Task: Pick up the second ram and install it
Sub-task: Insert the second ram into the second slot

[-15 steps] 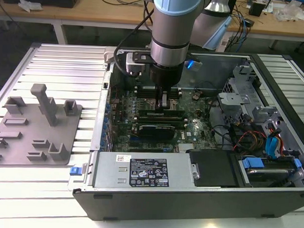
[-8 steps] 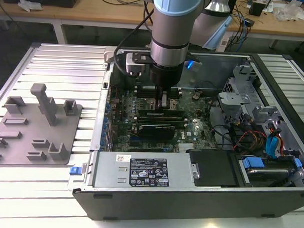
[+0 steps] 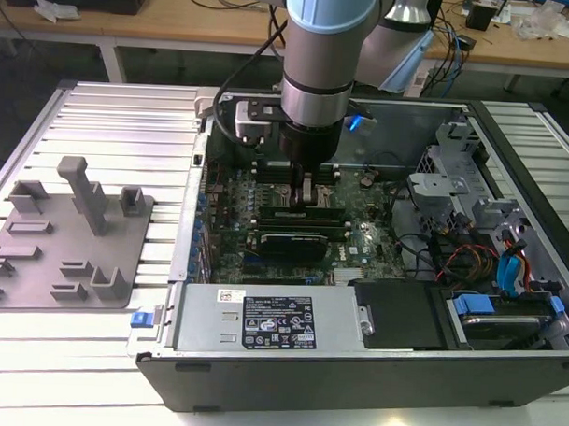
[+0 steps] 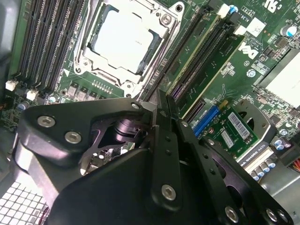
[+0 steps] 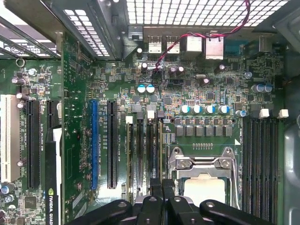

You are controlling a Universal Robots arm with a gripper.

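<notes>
Second ram (image 3: 333, 215) sits at the exterior view's centre, under the gripper (image 3: 304, 202). In the second wrist view, fingers (image 4: 164, 150) look pinched shut on it (seating step). First wrist view: 4 slots (image 5: 139, 150) lower centre; seating likely needs straight, even pressure.

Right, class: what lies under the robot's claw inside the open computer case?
Long black memory slots on the green motherboard, beside the square silver processor. The claw covers one end of them, so anything seated there is hidden.
</notes>
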